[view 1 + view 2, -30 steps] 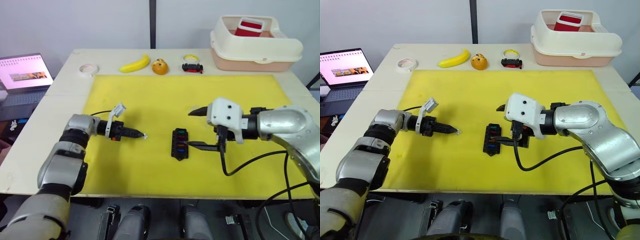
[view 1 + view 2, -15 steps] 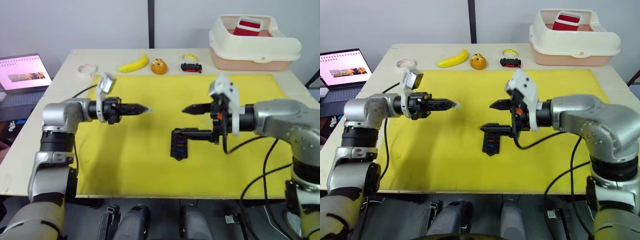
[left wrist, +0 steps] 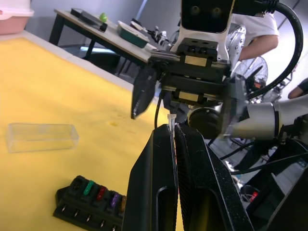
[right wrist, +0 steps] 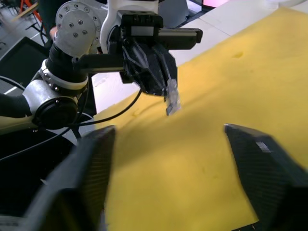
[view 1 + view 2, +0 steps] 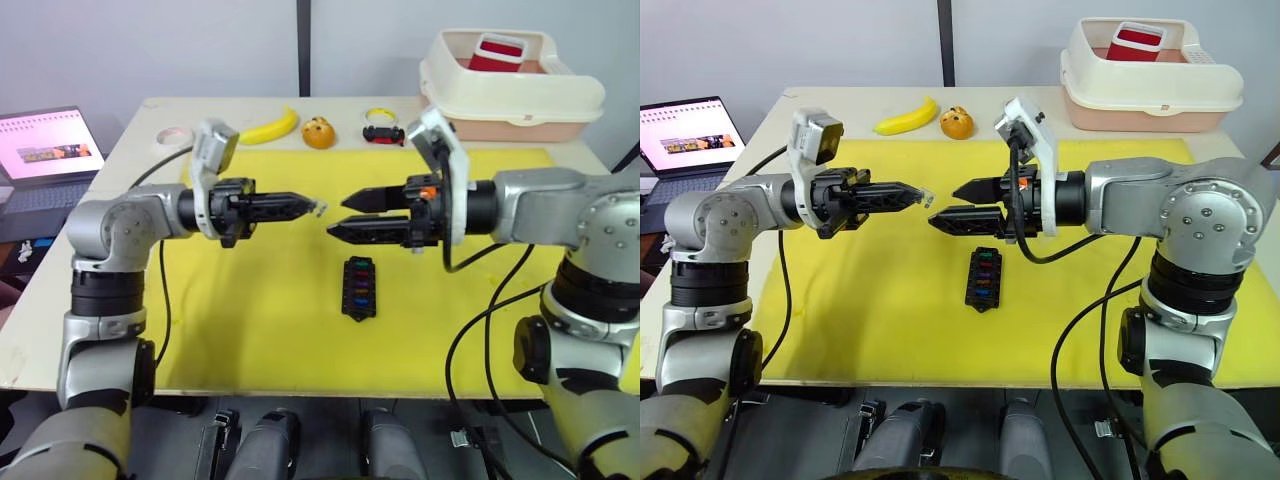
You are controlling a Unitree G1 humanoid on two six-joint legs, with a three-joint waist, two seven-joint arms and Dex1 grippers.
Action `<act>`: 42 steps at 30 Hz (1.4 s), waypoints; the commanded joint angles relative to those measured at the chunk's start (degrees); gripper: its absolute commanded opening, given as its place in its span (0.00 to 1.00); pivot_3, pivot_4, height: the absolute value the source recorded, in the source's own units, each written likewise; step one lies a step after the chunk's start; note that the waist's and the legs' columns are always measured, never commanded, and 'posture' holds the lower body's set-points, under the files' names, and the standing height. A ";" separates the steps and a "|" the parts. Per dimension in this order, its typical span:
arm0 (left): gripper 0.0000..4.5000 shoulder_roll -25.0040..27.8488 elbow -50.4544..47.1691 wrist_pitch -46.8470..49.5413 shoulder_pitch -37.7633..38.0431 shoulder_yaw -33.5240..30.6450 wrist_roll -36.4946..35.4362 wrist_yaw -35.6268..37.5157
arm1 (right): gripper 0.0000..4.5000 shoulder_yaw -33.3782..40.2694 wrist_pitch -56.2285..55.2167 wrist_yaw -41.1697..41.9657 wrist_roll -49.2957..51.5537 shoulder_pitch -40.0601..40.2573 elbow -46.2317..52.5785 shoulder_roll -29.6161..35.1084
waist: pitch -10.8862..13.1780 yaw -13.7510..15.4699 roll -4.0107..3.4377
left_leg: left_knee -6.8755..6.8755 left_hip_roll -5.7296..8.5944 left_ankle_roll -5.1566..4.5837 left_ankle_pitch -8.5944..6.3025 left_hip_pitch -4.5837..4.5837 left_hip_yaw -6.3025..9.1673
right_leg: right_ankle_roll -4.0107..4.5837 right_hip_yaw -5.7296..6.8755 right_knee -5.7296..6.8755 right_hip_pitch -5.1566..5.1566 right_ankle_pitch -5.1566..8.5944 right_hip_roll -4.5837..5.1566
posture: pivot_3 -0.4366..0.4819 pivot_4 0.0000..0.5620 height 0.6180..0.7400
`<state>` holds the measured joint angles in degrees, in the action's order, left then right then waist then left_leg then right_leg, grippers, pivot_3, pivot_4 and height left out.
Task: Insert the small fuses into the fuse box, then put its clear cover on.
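We've got the fuse box (image 5: 359, 301) lying flat on the yellow mat (image 5: 260, 330), toward its front edge and about midway along it: a small black block with a row of red, green, blue and purple fuses (image 5: 359, 290) seated in its slots. The clear cover (image 3: 42, 136) shows in the left wrist view, a thin see-through rectangular lid lying on the mat, apart from the box.

Both our arms are lifted off the mat and held out level, tips pointing at each other above the box. The left gripper (image 5: 312, 206) has its black fingers pressed together on a tiny clear fuse (image 4: 172, 97) sticking out past the tips. The right gripper (image 5: 337, 215) is spread, one finger above the other, just short of the left tips.

The mat around the box is bare except for the clear cover. Along the table's (image 5: 120, 170) back edge sit a tape roll (image 5: 175, 136), banana (image 5: 269, 128), an orange toy (image 5: 319, 132), a toy car (image 5: 383, 134) and a cream bin (image 5: 510, 90).
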<state>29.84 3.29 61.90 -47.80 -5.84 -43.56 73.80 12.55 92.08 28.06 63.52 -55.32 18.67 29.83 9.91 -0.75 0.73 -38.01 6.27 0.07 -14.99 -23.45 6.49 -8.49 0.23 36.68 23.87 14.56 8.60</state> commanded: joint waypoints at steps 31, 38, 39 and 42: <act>0.00 2.01 -2.20 -2.97 0.51 1.72 -3.99 -1.96 | 0.58 0.08 -0.83 -8.92 10.88 -2.01 -2.01 -0.22 | 0.00 -0.05 0.00 | 0.02 0.00 -0.09 -0.05 -0.03 -0.13 | 0.00 -0.10 0.28 0.24 0.00 0.01 | 0.48 0.27 1.00; 0.00 2.33 -2.14 -3.51 0.79 2.25 -3.88 -1.83 | 0.58 -0.19 -1.33 -9.45 11.86 -1.90 -1.87 0.23 | 0.00 -0.03 0.00 | 0.03 0.00 -0.10 -0.06 -0.03 -0.14 | 0.00 -0.10 0.28 0.24 0.00 0.01 | 0.48 0.27 1.00; 0.00 2.39 -2.19 -3.54 0.89 2.34 -3.88 -1.78 | 0.58 -0.16 -1.39 -9.59 12.10 -1.89 -1.91 0.30 | 0.00 -0.02 0.00 | 0.03 0.00 -0.10 -0.06 -0.03 -0.14 | 0.00 -0.10 0.27 0.24 0.00 0.01 | 0.48 0.27 1.00; 0.00 2.56 -2.49 -3.60 1.26 2.55 -3.92 -1.78 | 0.47 -0.16 -1.56 -10.01 12.90 -1.88 -1.97 0.63 | 0.00 -0.05 0.00 | 0.03 0.00 -0.12 -0.07 -0.04 -0.14 | 0.00 -0.10 0.27 0.25 0.00 0.01 | 0.48 0.27 1.00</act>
<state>31.59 2.59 59.21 -46.73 -2.98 -46.76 71.98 11.71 91.82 18.20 75.08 -56.31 15.98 29.96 9.92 -0.80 0.73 -37.97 6.27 -0.05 -15.06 -23.49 6.35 -8.49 0.14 36.95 24.12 14.56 8.60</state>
